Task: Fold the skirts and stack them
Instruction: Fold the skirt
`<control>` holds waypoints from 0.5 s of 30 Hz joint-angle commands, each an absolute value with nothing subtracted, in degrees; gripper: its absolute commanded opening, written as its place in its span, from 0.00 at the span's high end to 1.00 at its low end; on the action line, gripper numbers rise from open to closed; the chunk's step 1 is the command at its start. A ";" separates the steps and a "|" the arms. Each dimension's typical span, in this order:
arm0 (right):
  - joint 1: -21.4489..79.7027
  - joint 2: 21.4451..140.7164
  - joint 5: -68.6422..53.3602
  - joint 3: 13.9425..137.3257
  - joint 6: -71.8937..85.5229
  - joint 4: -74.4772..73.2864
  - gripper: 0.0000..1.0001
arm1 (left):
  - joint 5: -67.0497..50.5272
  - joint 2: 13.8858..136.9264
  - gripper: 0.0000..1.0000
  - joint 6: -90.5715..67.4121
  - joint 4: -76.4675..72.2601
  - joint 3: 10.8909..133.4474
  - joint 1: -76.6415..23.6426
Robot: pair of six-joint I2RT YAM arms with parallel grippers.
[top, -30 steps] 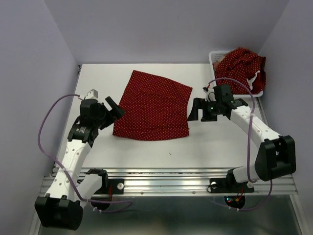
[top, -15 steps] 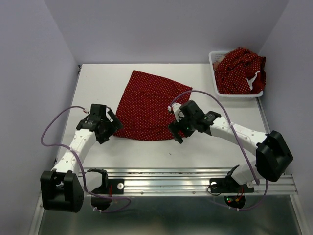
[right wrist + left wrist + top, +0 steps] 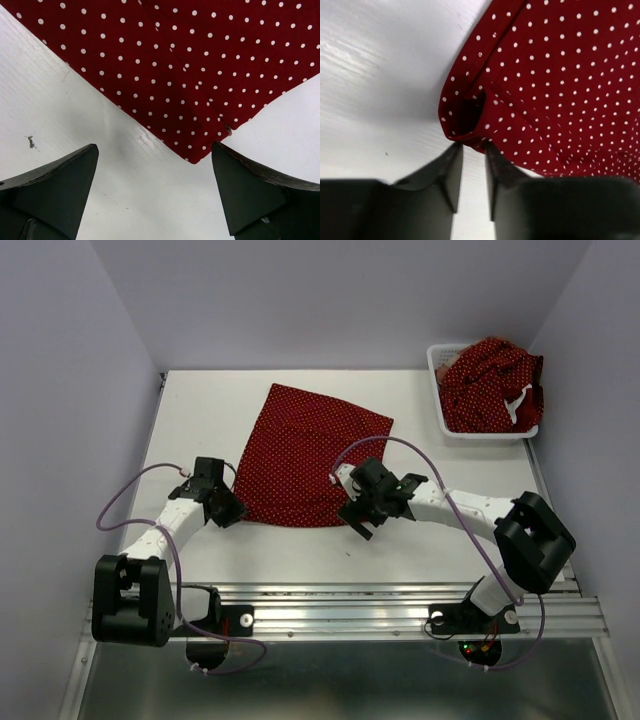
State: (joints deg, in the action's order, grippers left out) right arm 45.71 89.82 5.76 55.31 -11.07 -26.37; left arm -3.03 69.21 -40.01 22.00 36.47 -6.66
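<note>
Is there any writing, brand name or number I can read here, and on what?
None: no readable text anywhere.
The dotted skirt carries only white dots; the basket, the table, the left arm and the right arm show no lettering.

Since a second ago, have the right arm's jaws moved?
Yes. The right jaws moved left and toward the near edge, away from the white basket, and stand open at the near right corner of the spread polka-dot skirt.
</note>
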 commanded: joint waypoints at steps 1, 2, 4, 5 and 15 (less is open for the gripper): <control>46.32 89.21 5.19 54.75 -12.92 -25.83 0.00 | -0.01 71.53 0.79 -40.08 20.74 37.18 -6.68; 46.32 89.73 5.36 54.76 -13.01 -26.54 0.00 | 1.48 71.98 0.85 -40.25 20.74 37.44 -6.59; 46.32 90.44 5.89 54.93 -13.10 -27.33 0.00 | 2.98 73.38 1.00 -40.60 21.53 37.96 -6.24; 46.32 90.70 5.98 54.93 -13.18 -27.51 0.00 | 3.51 73.74 1.00 -40.87 21.97 38.14 -6.15; 46.32 95.54 3.53 56.60 -12.75 -27.33 0.18 | 3.96 76.73 1.00 -43.15 23.03 38.15 -5.36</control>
